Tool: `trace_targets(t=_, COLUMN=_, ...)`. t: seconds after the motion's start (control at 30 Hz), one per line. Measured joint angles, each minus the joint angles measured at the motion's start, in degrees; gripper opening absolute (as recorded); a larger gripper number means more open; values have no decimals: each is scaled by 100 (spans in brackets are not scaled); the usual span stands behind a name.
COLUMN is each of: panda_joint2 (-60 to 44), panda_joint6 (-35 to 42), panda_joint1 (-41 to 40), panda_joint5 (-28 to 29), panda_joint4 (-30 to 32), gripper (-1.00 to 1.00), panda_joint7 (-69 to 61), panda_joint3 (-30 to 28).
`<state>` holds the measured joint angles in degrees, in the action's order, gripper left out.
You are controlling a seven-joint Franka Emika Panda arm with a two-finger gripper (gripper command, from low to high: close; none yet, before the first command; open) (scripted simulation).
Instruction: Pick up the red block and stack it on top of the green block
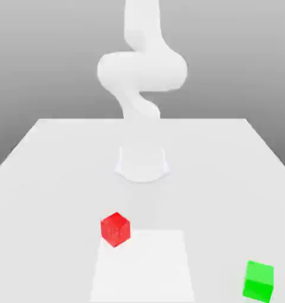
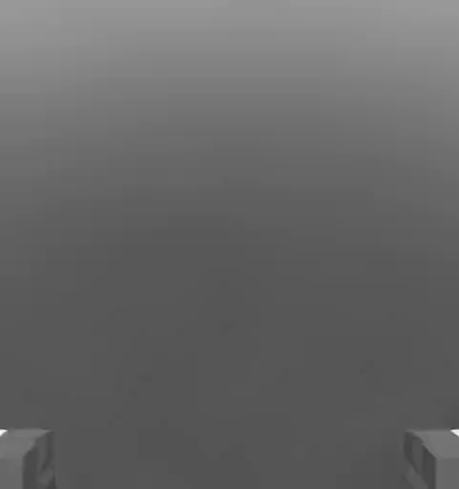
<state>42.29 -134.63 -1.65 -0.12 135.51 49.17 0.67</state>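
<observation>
The fingers (image 2: 19, 460) stand spread wide and released, holding nothing; in the hand view their two grey, blocky tips sit at opposite sides, each cut off by the picture's edge, with only a plain grey gradient between and beyond them.

In the exterior view, nearest the camera, the green block (image 1: 259, 281) rests on the white surface (image 1: 44, 177) toward the exterior view's right, a smooth, glossy cube close to the picture's lower edge. A slightly brighter square patch (image 1: 143, 266) of the surface lies beside it toward the exterior view's left, its near edge cut off. The red block (image 1: 115, 229) sits at that patch's far corner on the exterior view's left, well apart from the green block, turned so one corner points at the camera. A faint mark shows on its front face, too indistinct to read.

Farther back, the arm (image 1: 142, 71) rises from its round white base (image 1: 142, 163) on the surface, matte white and blurred into soft, rounded curves. Its upper part runs out of the top of the picture, and its joints are hard to make out against the grey backdrop.
</observation>
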Motion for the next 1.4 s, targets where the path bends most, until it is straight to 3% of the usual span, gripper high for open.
trace_targets(t=0.53, panda_joint2=-3009, panda_joint6=-2330, panda_joint1=-1164, panda_joint5=-91, panda_joint4=2913, gripper=0, panda_joint7=2770, panda_joint3=356)
trace_targets(t=0.77, panda_joint2=-4974, panda_joint6=-3901, panda_joint1=-1190, panda_joint5=236, panda_joint4=3063, gripper=0, panda_joint7=3404, panda_joint3=135)
trace_targets(t=0.8, panda_joint2=-5174, panda_joint6=-4073, panda_joint1=-1133, panda_joint5=266, panda_joint4=3038, gripper=-100, panda_joint7=3427, panda_joint3=71)
trace_targets(t=1.03, panda_joint2=-5221, panda_joint6=-4121, panda_joint1=-1121, panda_joint5=293, panda_joint4=3033, gripper=-100, panda_joint7=3451, panda_joint3=55)
trace_targets(t=1.3, panda_joint2=-3774, panda_joint6=-2844, panda_joint1=-1116, panda_joint5=-30, panda_joint4=3206, gripper=-100, panda_joint7=3209, panda_joint3=182)
trace_targets(t=1.4, panda_joint2=-3927, panda_joint6=-2489, panda_joint1=-705, panda_joint5=70, panda_joint4=2738, gripper=-100, panda_joint7=3092, panda_joint3=427)
